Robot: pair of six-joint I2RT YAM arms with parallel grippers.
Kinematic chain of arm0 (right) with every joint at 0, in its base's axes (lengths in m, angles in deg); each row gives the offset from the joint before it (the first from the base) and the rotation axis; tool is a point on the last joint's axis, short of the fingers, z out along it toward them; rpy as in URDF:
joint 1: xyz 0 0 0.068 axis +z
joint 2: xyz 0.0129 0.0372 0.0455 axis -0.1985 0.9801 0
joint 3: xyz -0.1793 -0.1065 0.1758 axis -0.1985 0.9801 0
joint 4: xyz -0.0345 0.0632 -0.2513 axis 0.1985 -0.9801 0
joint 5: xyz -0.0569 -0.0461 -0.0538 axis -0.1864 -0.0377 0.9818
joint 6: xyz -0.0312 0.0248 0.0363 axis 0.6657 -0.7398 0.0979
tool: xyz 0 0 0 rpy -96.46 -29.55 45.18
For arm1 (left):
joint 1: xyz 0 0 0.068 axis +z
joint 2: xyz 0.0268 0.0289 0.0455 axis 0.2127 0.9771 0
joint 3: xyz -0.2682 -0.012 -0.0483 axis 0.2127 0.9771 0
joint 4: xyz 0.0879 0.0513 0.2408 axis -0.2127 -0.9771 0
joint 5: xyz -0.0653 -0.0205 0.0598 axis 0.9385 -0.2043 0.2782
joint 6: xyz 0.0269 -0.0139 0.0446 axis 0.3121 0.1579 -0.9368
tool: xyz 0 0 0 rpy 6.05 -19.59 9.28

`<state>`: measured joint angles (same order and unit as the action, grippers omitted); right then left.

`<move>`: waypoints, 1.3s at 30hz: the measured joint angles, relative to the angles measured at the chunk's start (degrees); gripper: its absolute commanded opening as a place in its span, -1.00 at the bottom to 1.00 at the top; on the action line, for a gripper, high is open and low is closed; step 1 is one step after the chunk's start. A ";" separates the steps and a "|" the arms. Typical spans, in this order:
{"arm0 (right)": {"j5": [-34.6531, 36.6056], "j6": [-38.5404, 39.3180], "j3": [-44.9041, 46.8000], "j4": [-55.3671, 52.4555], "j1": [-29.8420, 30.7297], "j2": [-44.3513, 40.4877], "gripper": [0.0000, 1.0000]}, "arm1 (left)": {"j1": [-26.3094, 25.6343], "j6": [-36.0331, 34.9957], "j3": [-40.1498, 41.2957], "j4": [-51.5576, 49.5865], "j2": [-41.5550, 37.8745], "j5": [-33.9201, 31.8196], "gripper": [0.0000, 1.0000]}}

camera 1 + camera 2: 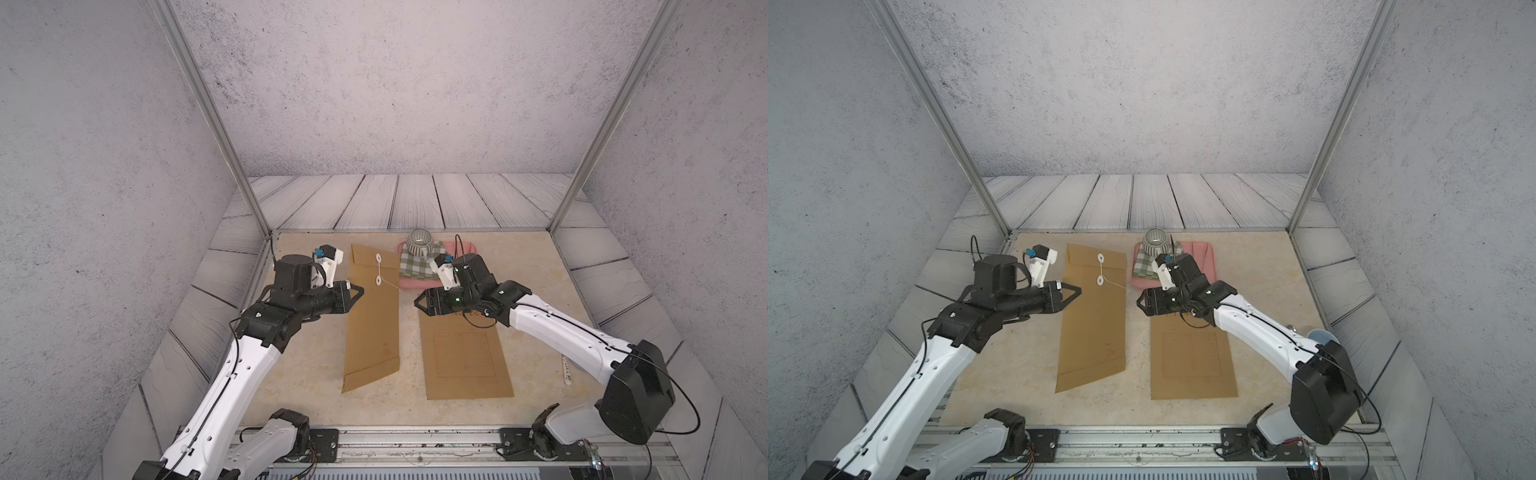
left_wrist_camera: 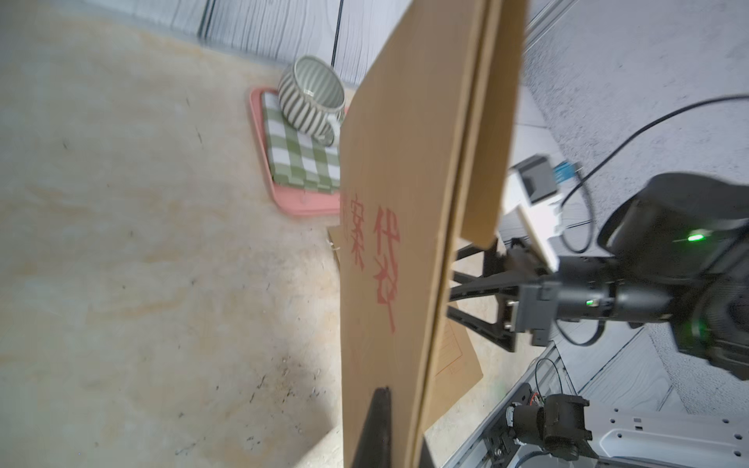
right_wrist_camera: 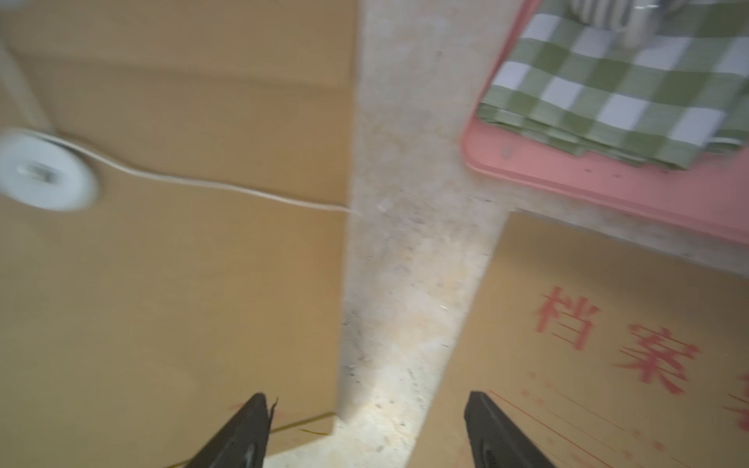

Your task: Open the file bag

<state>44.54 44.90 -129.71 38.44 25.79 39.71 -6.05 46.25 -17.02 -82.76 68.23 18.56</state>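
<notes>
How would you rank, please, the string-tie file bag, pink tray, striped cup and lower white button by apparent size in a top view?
Largest to smallest:
1. string-tie file bag
2. pink tray, though partly covered
3. striped cup
4. lower white button

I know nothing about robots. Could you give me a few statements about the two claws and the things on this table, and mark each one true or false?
1. The left gripper is shut on an edge of the file bag. True.
2. The right gripper holds the string. False: it is open and empty, and the string lies loose across the file bag.
3. The cup stands on a checked cloth on a pink tray. True.
4. Only one brown bag is in view. False: a second bag lies flat beside the file bag.
</notes>
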 measured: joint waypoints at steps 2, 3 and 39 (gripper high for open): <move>1.31 1.33 2.91 1.86 0.11 -0.81 0.54 | -0.42 -0.81 -2.58 -1.90 0.04 0.02 -1.00; 1.49 1.77 4.02 3.06 0.17 -0.85 0.54 | -0.85 -1.16 -3.61 -3.04 0.15 0.02 -1.00; -6.12 3.89 9.77 30.67 3.10 3.50 0.13 | -7.93 -7.65 -18.80 -21.03 3.19 -5.64 -1.00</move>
<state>38.42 48.79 -119.94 69.10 28.89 43.20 -13.98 38.60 -35.82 -103.79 71.42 12.92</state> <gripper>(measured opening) 0.590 0.050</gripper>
